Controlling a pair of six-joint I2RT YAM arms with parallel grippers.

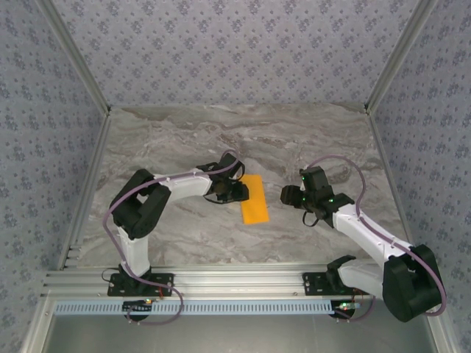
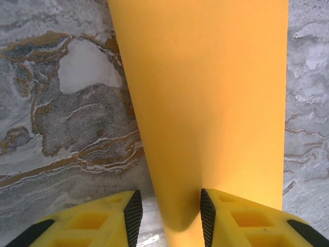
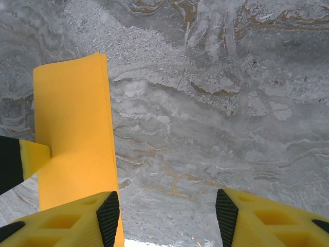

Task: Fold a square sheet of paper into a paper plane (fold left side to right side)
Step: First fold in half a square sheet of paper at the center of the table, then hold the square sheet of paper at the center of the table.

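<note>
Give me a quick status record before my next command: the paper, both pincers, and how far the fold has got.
paper: square sheet of paper, doubled into a narrow orange strip, lying on the table
left pincer: at the strip's left edge, jaws apart, strip edge between them, gap visible on one side
right pincer: open, nothing between the jaws, to the right of the strip and apart from it
fold stage: left-to-right fold looks done; no plane shape yet
</note>
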